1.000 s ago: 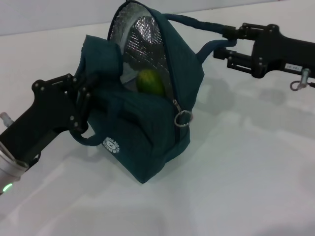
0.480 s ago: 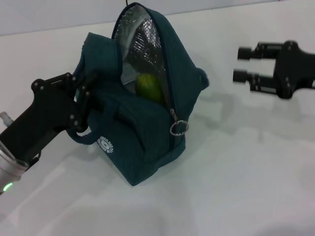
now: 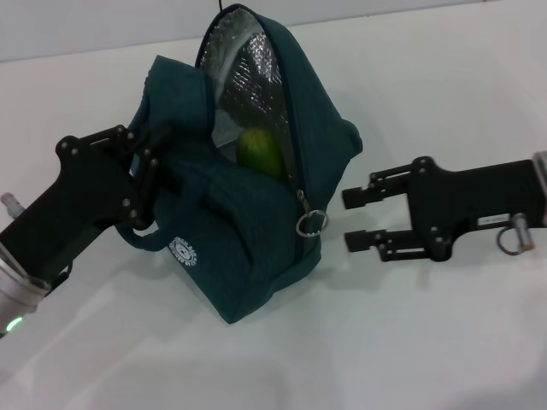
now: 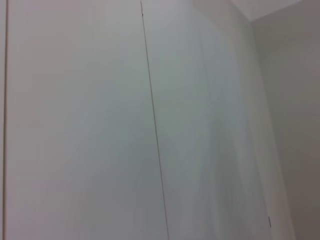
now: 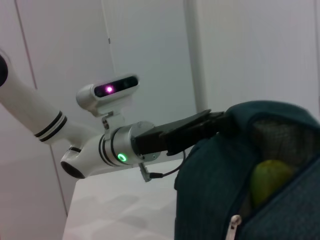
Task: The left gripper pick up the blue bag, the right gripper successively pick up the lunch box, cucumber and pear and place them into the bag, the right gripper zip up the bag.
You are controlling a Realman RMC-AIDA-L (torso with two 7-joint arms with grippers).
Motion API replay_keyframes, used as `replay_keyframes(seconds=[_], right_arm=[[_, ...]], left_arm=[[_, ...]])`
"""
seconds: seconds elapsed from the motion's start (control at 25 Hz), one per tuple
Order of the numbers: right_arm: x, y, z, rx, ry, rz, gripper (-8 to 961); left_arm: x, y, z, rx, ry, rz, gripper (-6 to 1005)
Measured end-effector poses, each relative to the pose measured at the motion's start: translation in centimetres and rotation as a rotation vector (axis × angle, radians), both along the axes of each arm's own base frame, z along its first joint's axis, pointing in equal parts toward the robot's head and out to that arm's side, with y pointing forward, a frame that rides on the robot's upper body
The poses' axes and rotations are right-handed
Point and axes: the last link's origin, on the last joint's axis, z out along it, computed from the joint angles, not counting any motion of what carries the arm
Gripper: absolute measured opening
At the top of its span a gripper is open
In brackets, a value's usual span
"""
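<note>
The blue bag [image 3: 256,248] stands on the white table with its top gaping and silver lining showing. A yellow-green rounded fruit, the pear [image 3: 261,152], lies inside the opening and also shows as the pear [image 5: 269,180] in the right wrist view. The lunch box and cucumber are hidden. My left gripper [image 3: 144,166] is shut on the bag's left edge by a loop handle; it appears from the other side as the left gripper [image 5: 217,124]. My right gripper [image 3: 348,220] is open just right of the metal zipper ring [image 3: 312,222], not touching it.
The white table [image 3: 410,342] stretches in front of and to the right of the bag. The left wrist view shows only a pale wall [image 4: 150,125]. In the right wrist view, the left arm's silver wrist with a green light [image 5: 120,157] is behind the bag.
My right gripper let go of the bag's handle at the back right, opened, and came down and forward to beside the zipper ring. The bag settled slightly; the left gripper held still.
</note>
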Motion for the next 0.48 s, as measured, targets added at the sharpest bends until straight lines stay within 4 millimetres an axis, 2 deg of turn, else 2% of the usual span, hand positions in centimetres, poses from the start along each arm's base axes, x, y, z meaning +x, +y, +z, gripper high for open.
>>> replay_keyframes(seconds=[0.48], right_arm=[[-1.5,1.3,-2.5,-0.031,-0.037,0.014,491]], left_arm=[[0.0,0.0,0.0,-0.002,0.000,-0.002,146]])
